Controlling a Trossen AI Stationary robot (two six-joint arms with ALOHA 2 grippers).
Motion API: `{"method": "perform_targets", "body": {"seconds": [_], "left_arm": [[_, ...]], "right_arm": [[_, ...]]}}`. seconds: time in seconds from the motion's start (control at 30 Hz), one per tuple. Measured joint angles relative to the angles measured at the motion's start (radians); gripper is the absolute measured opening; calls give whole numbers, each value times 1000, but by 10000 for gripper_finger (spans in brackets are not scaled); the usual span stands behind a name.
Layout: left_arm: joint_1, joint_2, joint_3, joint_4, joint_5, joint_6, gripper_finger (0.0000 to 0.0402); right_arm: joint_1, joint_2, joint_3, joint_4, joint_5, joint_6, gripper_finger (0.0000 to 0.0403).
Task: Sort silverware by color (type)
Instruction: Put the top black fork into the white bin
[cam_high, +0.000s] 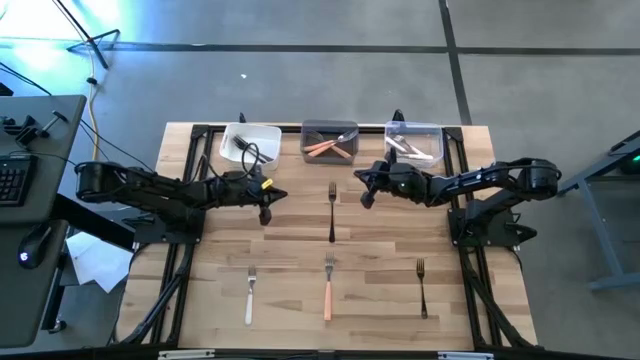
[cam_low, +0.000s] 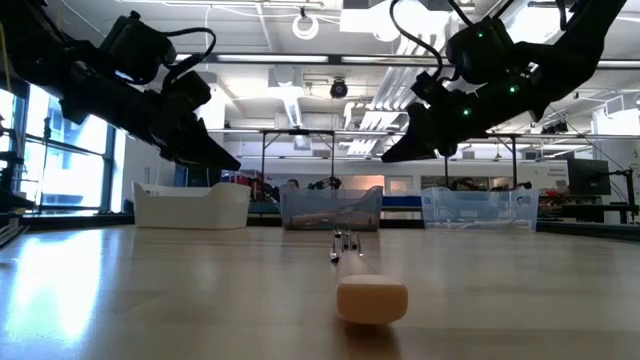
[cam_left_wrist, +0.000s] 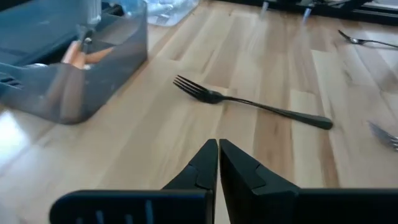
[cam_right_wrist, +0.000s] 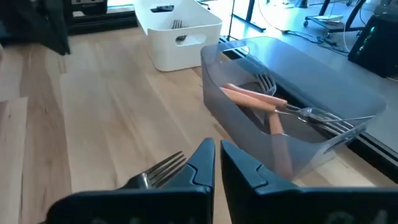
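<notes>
A black-handled fork (cam_high: 332, 212) lies in the middle of the table, tines toward the far edge; it also shows in the left wrist view (cam_left_wrist: 252, 103). Near the front edge lie a white-handled fork (cam_high: 251, 295), an orange-handled fork (cam_high: 328, 288) and a second black-handled fork (cam_high: 421, 288). My left gripper (cam_high: 266, 212) is shut and empty above the table, left of the middle fork. My right gripper (cam_high: 366, 198) is shut and empty to that fork's right, with the tines (cam_right_wrist: 159, 170) just beneath it. Both grippers hover clear of the table in the low view, left (cam_low: 232, 162) and right (cam_low: 388, 157).
Three bins stand along the far edge: a white one (cam_high: 250, 133) holding a black fork, a grey one (cam_high: 330, 128) holding orange forks (cam_right_wrist: 261, 98), and a clear one (cam_high: 414, 130) holding white forks. The orange fork's handle end (cam_low: 372, 300) lies close to the low camera.
</notes>
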Motion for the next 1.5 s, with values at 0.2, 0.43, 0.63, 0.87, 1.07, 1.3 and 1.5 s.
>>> {"method": "perform_targets", "body": {"seconds": [0.2, 0.43, 0.63, 0.87, 1.07, 1.3, 1.5], "left_arm": [[-64, 16, 90, -149, -131, -13, 1], [-90, 93, 186, -220, -212, -31, 1], [-107, 194, 257, -223, -210, -24, 1], [-107, 289, 315, -221, -208, -23, 1], [-110, 330, 321, -216, -201, -25, 1], [-111, 333, 321, -194, -201, -66, 0], [-128, 333, 321, -181, -201, -128, 0]], "right_arm": [[-2, 0, 0, 38, 9, -69, 9], [-2, 0, 0, 44, 21, -102, 9], [-2, 0, 0, 23, 21, -103, 9], [-2, 1, 0, -24, 21, -102, 9], [-2, 1, 0, -25, 21, -102, 9], [-2, 1, 0, -29, 21, -102, 9], [-2, 1, 0, -34, 21, -102, 9]]}}
